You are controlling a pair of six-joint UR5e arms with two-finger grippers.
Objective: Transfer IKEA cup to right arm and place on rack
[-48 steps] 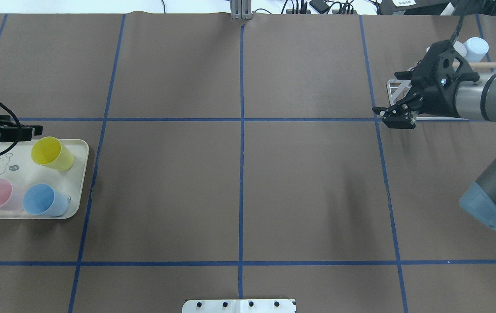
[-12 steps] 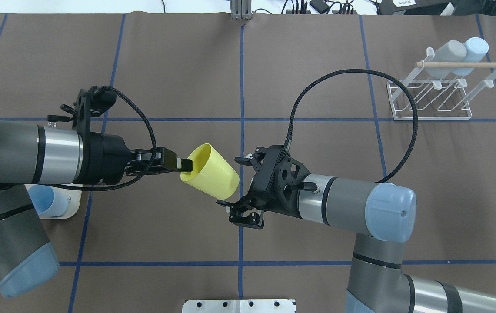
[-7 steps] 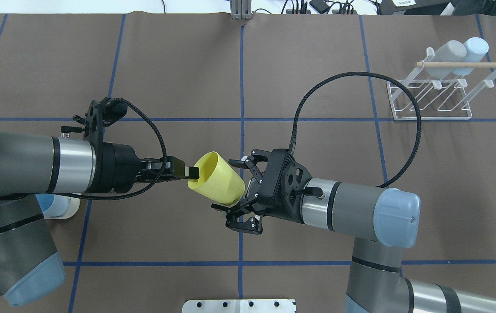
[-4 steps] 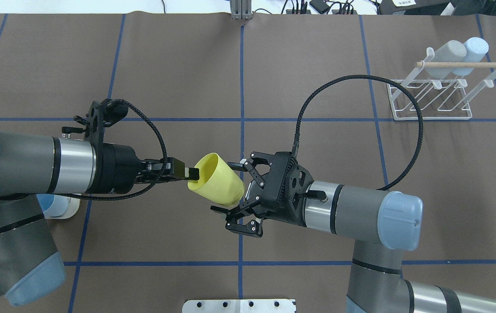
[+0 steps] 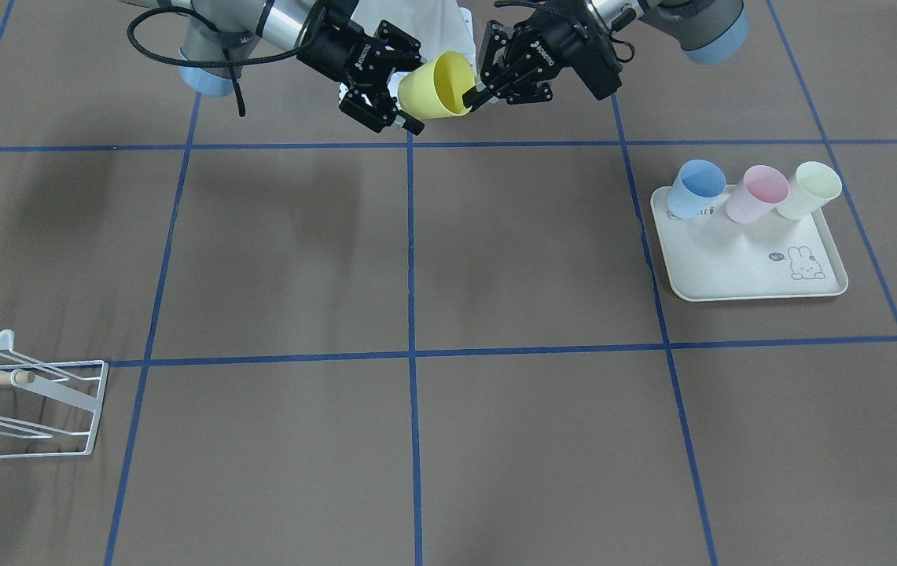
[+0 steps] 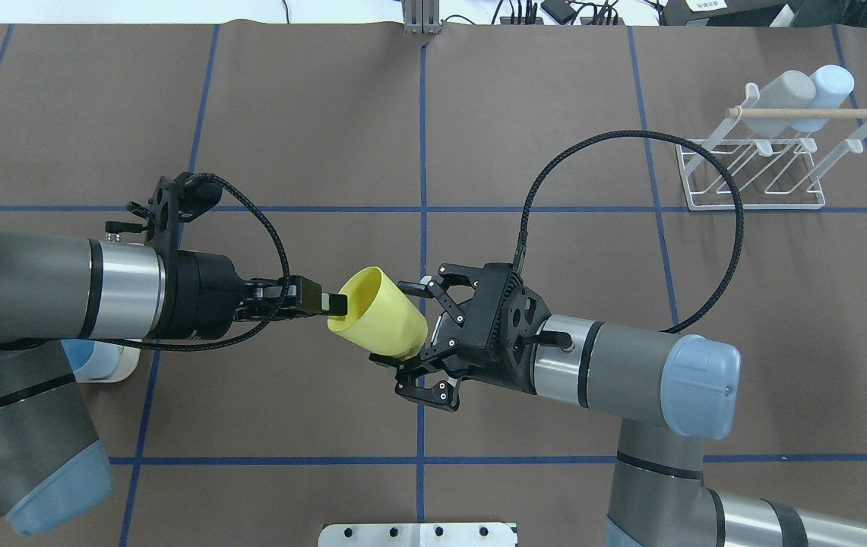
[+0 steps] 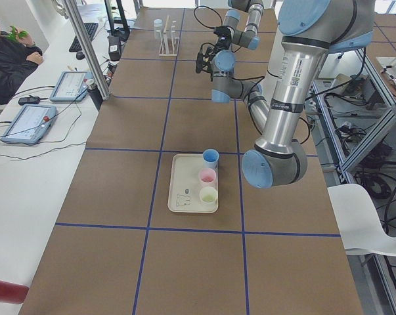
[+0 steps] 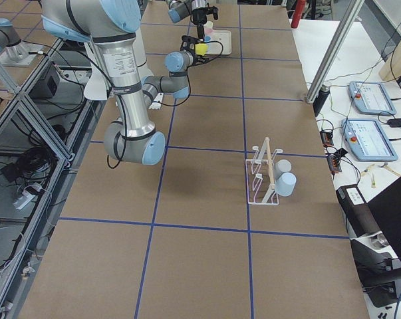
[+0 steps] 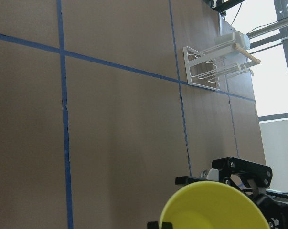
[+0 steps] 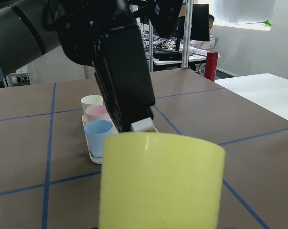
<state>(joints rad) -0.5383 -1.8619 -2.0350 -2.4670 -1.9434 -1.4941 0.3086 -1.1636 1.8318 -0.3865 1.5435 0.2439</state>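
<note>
You see the left pincer clamped on the cup rim. The right pincer stands apart, straddling the cup's base.

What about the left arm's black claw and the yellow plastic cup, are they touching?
Touching. The overhead view shows the left gripper clamped on the rim of the yellow plastic cup.

This is a robot lab. The left arm and the right arm work at a long brown table marked with blue tape. At the left of the left side view, control pads lie on a white desk by a metal post.
</note>
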